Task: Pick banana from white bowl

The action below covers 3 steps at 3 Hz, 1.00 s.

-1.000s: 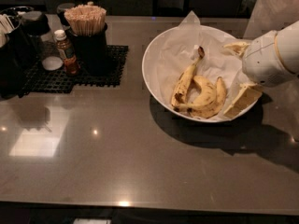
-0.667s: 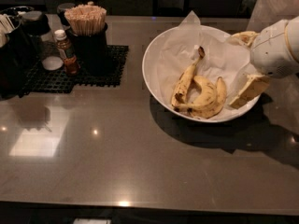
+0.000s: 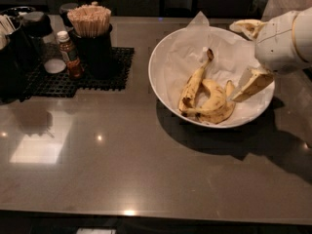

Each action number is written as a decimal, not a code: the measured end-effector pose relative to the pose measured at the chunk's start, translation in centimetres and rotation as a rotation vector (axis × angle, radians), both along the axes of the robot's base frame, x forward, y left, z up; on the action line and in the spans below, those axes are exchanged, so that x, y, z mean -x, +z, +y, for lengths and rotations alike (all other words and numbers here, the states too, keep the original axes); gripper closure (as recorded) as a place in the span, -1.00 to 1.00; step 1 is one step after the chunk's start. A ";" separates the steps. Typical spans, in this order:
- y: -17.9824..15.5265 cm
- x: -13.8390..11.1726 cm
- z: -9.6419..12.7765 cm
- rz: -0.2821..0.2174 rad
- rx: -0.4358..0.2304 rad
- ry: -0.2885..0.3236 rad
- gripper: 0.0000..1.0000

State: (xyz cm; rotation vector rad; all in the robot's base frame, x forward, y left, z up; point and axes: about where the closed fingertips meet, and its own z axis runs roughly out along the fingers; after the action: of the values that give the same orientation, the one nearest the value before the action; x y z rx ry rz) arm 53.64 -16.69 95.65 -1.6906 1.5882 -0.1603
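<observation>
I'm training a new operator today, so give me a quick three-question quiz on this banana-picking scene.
1. True or false: the gripper is at the right rim of the white bowl, its fingers spread, with no banana between them.
2. The long-stemmed banana points its stem toward: A the bowl's far side; B the table's near edge; C the gripper.
3. Fill in: the small bottle stands on a black ___.
Key: 1 true; 2 A; 3 mat.
</observation>
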 end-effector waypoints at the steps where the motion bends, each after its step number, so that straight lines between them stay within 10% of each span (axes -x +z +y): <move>1: -0.8 0.7 1.8 -0.103 0.024 0.077 -0.84; 3: -1.0 0.5 2.3 -0.149 0.082 0.119 -0.96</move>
State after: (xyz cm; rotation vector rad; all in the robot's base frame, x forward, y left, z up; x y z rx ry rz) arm 53.10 -14.37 94.64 -1.7881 1.3843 -0.2874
